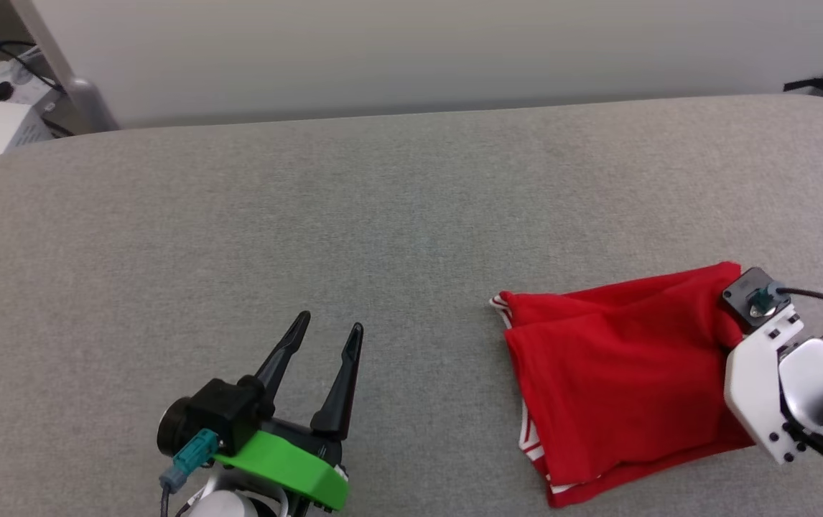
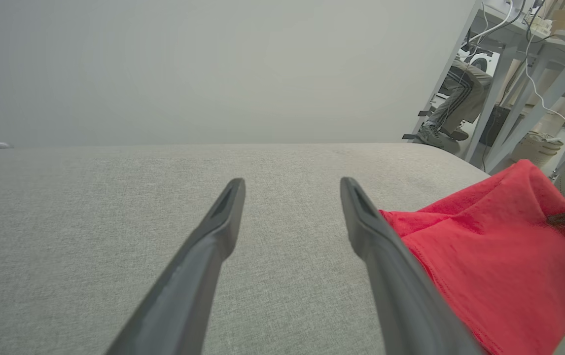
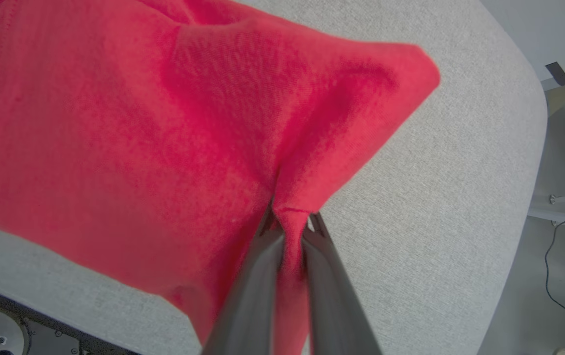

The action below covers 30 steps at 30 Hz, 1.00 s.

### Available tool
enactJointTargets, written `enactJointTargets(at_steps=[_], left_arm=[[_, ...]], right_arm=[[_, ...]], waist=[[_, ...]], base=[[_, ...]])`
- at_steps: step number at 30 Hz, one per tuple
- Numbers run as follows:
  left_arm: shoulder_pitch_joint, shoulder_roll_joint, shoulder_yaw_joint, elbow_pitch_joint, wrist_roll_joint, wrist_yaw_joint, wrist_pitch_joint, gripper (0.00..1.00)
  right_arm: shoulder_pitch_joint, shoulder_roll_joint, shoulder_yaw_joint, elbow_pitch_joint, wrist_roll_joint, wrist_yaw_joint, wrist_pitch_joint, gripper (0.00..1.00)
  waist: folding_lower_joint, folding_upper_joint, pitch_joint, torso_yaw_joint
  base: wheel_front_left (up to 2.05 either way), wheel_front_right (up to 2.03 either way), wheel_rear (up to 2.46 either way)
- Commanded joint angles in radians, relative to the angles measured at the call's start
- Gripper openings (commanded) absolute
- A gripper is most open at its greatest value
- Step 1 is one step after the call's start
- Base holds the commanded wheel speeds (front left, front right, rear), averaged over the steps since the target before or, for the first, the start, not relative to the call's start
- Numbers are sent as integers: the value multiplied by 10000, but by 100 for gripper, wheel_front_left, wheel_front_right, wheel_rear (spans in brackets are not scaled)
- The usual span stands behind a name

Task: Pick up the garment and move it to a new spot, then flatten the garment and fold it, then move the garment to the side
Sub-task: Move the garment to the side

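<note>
The garment (image 1: 620,373) lies at about four o'clock in the head view, near the right end of the grey padded bench (image 1: 311,201). It is a compact red packet of stacked layers, with red-and-white striped trim peeking out along its nine o'clock and six o'clock edges. No lettering shows on the upper face.

The right end effector (image 3: 290,224) is clamped on the garment. In the right wrist view its two dark fingers are drawn together on a pinch of red cloth at the packet's three o'clock edge, and the fabric puckers into a small ridge that runs away from the tips. The left end effector (image 1: 331,321) sits at about seven o'clock in the head view. Its fingers are spread wide and hold nothing, and it is well apart from the garment, over bare bench.

With the cloth already doubled over on itself, folding looks finished, and the step in hand is probably the last one, moving the garment to the side. The next move calls for carrying or sliding the packet sideways from that single pinch. How many layers the pinch has caught cannot be told, so a low, slow drag would suit better than a high lift, which could let the lower layers hang open and undo the fold.
</note>
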State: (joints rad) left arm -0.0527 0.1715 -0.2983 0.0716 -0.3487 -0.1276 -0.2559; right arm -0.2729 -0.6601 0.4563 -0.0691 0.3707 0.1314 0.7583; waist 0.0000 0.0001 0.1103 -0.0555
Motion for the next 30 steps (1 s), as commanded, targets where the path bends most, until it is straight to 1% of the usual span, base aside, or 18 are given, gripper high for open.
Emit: enactJointTargets(at_steps=[1, 4, 6, 9, 12, 19, 20, 21, 25, 30], left_arm=[[-268, 82, -89, -108, 65, -30, -59, 100], [-561, 177, -337, -344, 117, -30, -59, 100], [-777, 289, -458, -478, 138, -30, -59, 100], [-1076, 498, -578, -687, 186, -30, -59, 100], [-1375, 752, -699, -937, 240, -30, -59, 100], [-1925, 1177, -769, -1623, 298, -30, 155, 100], [-2006, 1237, -751, -1760, 299, -30, 223, 100], [-2170, 1341, -736, -2006, 292, -30, 356, 100], [-2452, 1501, -656, -2366, 296, -27, 517, 100], [-2630, 1617, -555, -2733, 276, 14, 630, 100]], right_arm=[[-362, -268, 66, -44, 143, -7, -29, 0], [-811, -962, 251, 63, 282, -7, -223, 0], [-1054, -1292, 289, 256, 313, -7, -472, 0], [-1352, -1664, 243, 659, 264, -7, -924, 0], [-1576, -1929, -23, 1342, 156, -7, -1532, 0], [-2059, -2292, -781, 3354, -396, -7, -3096, 0], [-2164, -2284, -956, 3664, -515, -7, -3306, 0], [-2334, -2292, -1385, 4315, -666, -7, -3712, 0], [-2675, -2420, -2060, 5482, -1166, -7, -4548, 0], [-3193, -2278, -2727, 6564, -1626, -7, -5362, 0]], waist=[[0, -1, 629, -856], [0, -1, 1146, -1255], [0, -1, 1491, -1486], [0, -1, 2044, -1782], [0, -1, 2601, -1999], [0, -1, 3609, -2121], [0, -1, 3758, -2119], [0, -1, 4039, -2059], [0, -1, 4415, -1890], [0, -1, 4822, -1731]], base=[[0, 0, 0], [0, 0, 0], [0, 0, 0], [0, 0, 0], [0, 0, 0], [0, 0, 0], [0, 0, 0], [0, 0, 0], [0, 0, 0], [0, 0, 0]])
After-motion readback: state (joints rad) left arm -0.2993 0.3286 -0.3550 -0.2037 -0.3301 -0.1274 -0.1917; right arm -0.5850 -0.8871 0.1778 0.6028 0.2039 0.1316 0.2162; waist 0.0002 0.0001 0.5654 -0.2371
